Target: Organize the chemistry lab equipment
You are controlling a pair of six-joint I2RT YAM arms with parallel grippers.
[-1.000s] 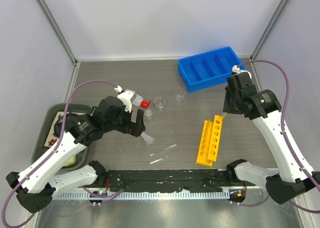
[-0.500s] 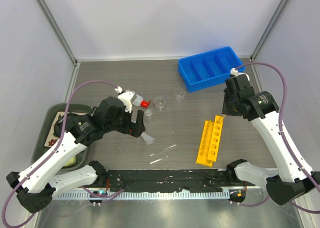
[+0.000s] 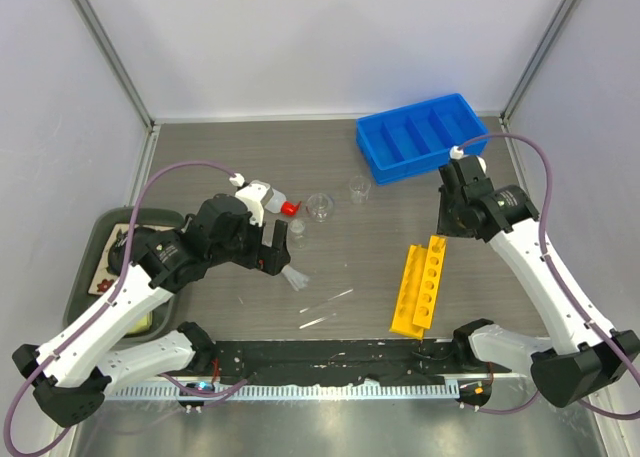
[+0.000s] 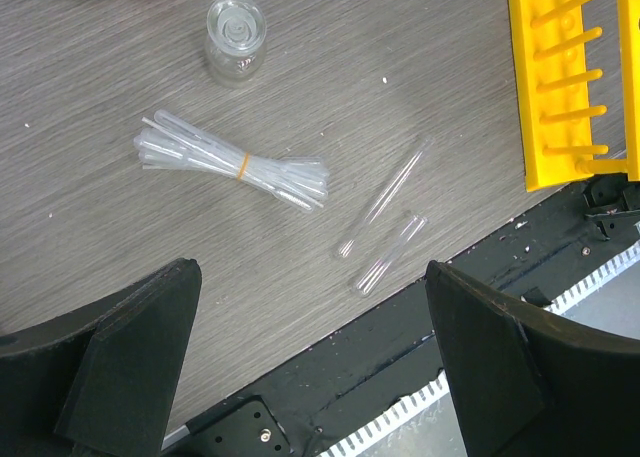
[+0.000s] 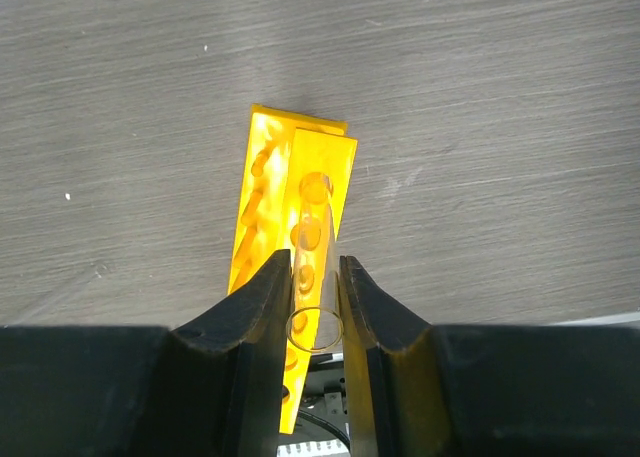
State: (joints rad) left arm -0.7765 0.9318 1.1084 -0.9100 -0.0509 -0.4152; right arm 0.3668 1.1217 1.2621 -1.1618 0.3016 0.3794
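Observation:
My right gripper (image 5: 316, 277) is shut on a clear glass tube (image 5: 318, 302) and holds it upright over the far end of the yellow holed rack (image 5: 270, 192), which lies on the table (image 3: 420, 287). My left gripper (image 4: 310, 272) is open and empty above two loose clear tubes (image 4: 385, 197) and a banded bundle of pipettes (image 4: 235, 164). A small glass flask (image 4: 236, 37) stands just beyond them. The white squeeze bottle (image 3: 262, 199) with its red nozzle lies beside two small beakers (image 3: 320, 207). The blue compartmented bin (image 3: 420, 135) sits at the back right.
A dark green tray (image 3: 110, 267) with contents sits at the left edge, partly under my left arm. A black strip with a white toothed rail (image 3: 330, 372) runs along the near edge. Grey walls close in the table on three sides.
My right gripper has moved down a little with the tube, now over the rack's far end. The left arm has not moved.

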